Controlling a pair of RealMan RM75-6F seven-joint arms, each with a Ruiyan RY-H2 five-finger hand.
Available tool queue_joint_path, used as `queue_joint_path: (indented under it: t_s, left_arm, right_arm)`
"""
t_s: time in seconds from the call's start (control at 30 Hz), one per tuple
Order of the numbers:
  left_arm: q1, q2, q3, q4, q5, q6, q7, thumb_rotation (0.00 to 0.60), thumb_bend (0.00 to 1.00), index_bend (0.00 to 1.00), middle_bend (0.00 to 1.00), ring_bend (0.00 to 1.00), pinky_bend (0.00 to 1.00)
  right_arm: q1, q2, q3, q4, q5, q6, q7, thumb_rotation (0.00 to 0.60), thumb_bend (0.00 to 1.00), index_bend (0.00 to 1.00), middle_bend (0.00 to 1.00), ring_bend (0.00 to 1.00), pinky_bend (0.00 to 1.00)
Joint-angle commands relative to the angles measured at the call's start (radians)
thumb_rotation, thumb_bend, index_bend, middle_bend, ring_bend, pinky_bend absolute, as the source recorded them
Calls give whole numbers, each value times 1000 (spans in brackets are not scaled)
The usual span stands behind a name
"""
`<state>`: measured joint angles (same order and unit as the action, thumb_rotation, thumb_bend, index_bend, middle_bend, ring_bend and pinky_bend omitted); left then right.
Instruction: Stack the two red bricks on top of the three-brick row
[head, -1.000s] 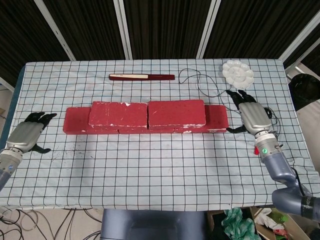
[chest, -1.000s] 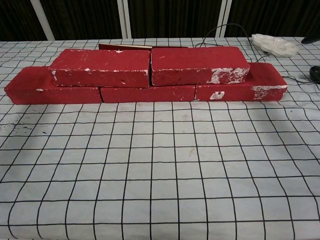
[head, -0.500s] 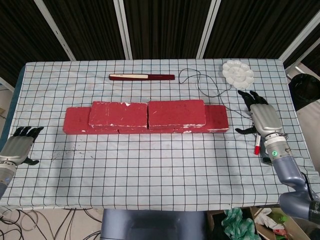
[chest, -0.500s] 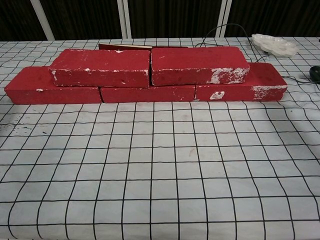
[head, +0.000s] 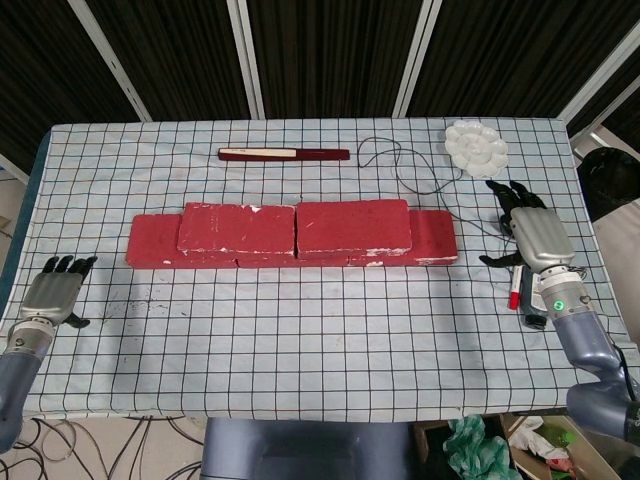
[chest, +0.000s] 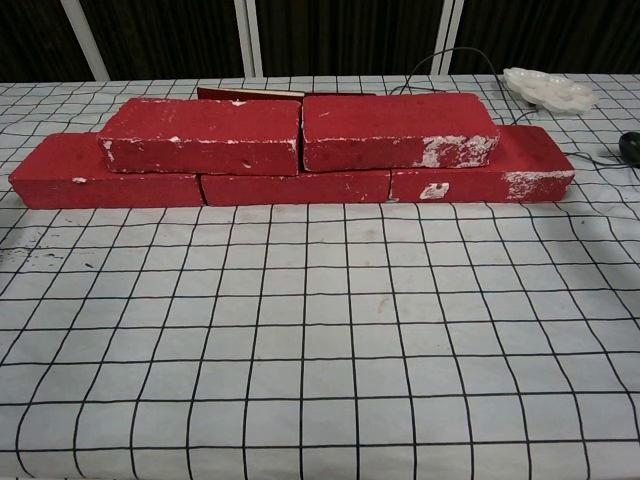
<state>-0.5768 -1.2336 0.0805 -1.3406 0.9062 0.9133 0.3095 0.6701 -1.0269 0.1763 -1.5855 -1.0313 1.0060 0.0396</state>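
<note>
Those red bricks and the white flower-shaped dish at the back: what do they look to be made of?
The red bricks look like painted masonry or a coarse, matte foam: white patches show where the red has chipped at edges and corners. Which of the two, the pictures cannot settle. The white dish looks like smooth moulded plastic, possibly glazed ceramic: even white, with round wells like a paint palette.

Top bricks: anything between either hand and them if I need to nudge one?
Yes: the lower bricks' ends on both sides, and a thin black cable on the right. The left hand and right hand sit apart at the table's ends, with bare checked cloth in front of the stack.
</note>
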Motion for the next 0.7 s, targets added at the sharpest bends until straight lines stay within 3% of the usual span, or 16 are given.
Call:
queue_joint_path:
  t_s: [0.03,0.27,0.7]
  left_arm:
    - [-19,-30,-23,34,-41,-30,31,600,0,22,104,0,42]
    - [-50,-80,-60,88,-85,-81,63,600,0,20,104,0,42]
    - [-67,-109,-83,113,-88,-127,68,600,0,19,104,0,42]
  right_arm:
    - [-4,1,4,2,-4,-2,4,600,0,9,86,0,109]
    - [-14,1,12,5,-14,-10,4,600,0,8,86,0,109]
    - [-29,5,25,0,-12,-14,-11,600,0,8,86,0,109]
